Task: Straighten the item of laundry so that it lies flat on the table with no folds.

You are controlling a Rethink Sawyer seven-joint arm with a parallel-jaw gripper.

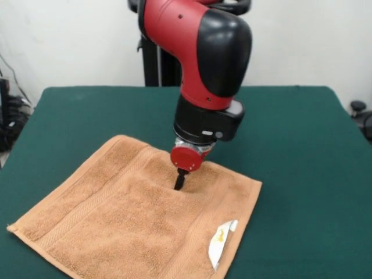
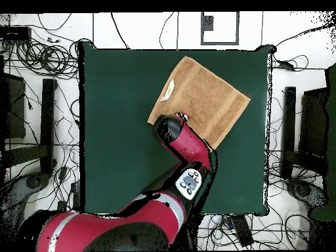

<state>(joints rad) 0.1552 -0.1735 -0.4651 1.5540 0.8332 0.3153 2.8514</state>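
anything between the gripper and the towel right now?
Nothing visible. In the front view the gripper is already down on the towel, near its far edge, with only towel cloth around it. The towel looks nearly flat, white label turned up at one edge.

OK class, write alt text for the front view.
A red and black robot arm presses its gripper down onto a square orange-tan terry-cloth towel, which lies nearly flat on a dark green felt-topped table. A small white label sits at the towel's right edge.
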